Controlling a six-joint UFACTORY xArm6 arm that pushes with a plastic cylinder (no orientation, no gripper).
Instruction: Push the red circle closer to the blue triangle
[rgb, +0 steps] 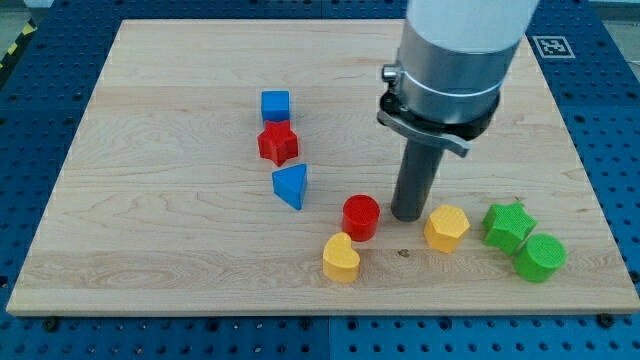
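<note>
On the tabletop (150, 200), my tip (406, 214) is set just beside the red circle (361, 217), at its 3 o'clock. The blue triangle (291, 186) is found at the circle's 10 o'clock, the yellow heart (340, 258) at its 7. The red star (278, 143) is placed at the triangle's 12 o'clock.

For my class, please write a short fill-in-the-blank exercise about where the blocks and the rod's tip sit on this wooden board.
1. My tip stands between the red circle and the yellow ____ block.
2. The blue cube sits just above the red ____.
3. The blue triangle lies to the view's ____ of the red circle.
4. The yellow heart sits close to the ____ circle.

Missing words: hexagon; star; left; red
</note>
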